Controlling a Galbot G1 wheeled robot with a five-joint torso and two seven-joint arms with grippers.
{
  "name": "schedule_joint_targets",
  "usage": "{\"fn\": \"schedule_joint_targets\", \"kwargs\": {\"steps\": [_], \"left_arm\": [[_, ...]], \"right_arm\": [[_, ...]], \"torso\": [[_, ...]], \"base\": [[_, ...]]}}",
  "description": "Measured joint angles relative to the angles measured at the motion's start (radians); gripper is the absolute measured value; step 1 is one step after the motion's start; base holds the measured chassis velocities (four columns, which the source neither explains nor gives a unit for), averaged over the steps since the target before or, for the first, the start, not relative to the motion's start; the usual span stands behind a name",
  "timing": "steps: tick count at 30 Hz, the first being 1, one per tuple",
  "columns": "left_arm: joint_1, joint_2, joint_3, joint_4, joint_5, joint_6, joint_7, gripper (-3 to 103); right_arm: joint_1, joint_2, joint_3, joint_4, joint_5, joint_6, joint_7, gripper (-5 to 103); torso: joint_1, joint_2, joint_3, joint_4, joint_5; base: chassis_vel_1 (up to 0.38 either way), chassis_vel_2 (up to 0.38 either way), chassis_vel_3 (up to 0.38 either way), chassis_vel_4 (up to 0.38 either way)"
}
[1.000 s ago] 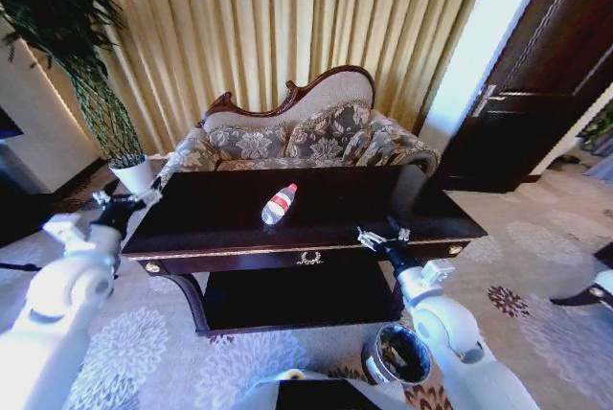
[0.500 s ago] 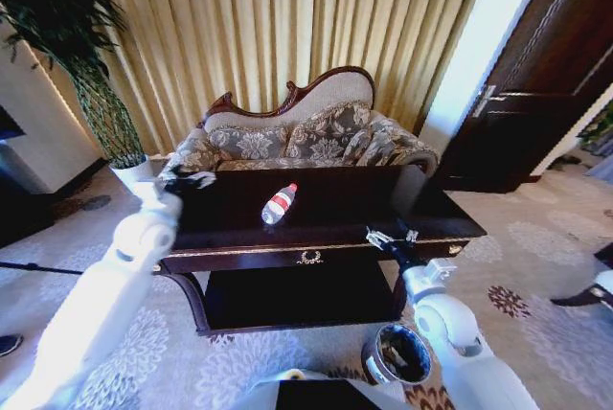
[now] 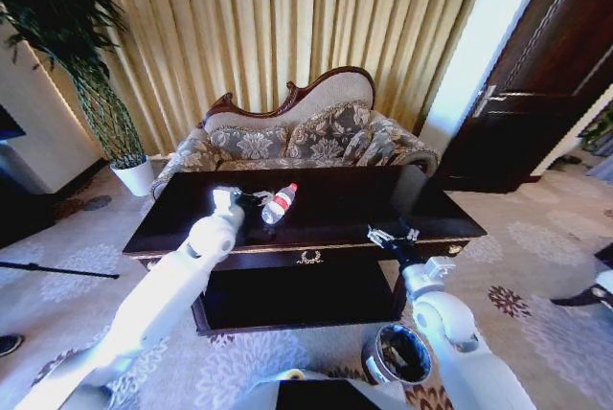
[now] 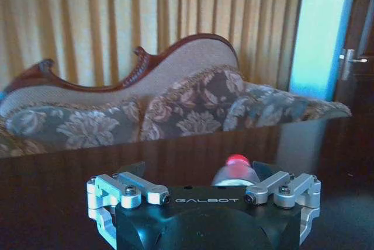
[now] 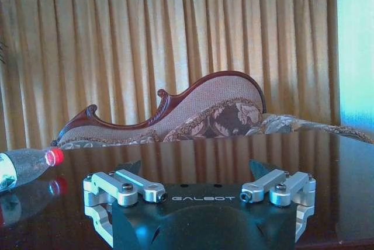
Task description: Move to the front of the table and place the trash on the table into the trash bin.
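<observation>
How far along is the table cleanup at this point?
Done: the robot is parked in front of the table. In hand: the left gripper, open, is over the tabletop just short of the bottle, which lies on its side, not gripped. The right gripper is open at the table's front edge. Left: grasp the bottle and drop it in the trash bin on the floor by the right arm.

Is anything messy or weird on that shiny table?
Yes: a bottle lies tipped on its side in the middle of the table, not standing up. The left pincer is right beside it, open. The right pincer waits open at the table's front edge. Nothing looks spilled or broken.
</observation>
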Motion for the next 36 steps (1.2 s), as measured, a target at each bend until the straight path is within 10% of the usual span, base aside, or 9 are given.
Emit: {"fn": "schedule_joint_targets", "kwargs": {"steps": [24, 36], "left_arm": [[0.081, 0.003, -0.024, -0.102, -0.109, 0.187, -0.119, 101], [0.107, 0.013, -0.043, -0.126, -0.12, 0.19, -0.12, 60]], "right_arm": [[0.011, 0.003, -0.013, -0.012, -0.006, 0.02, -0.002, 100], [0.008, -0.002, -0.005, -0.007, -0.004, 0.03, -0.001, 100]], "torso": [[0.0, 0.0, 0.0, 0.0001, -0.0002], [0.0, 0.0, 0.0, 0.0, -0.0003]], "base": [[0.0, 0.0, 0.0, 0.0], [0.0, 0.0, 0.0, 0.0]]}}
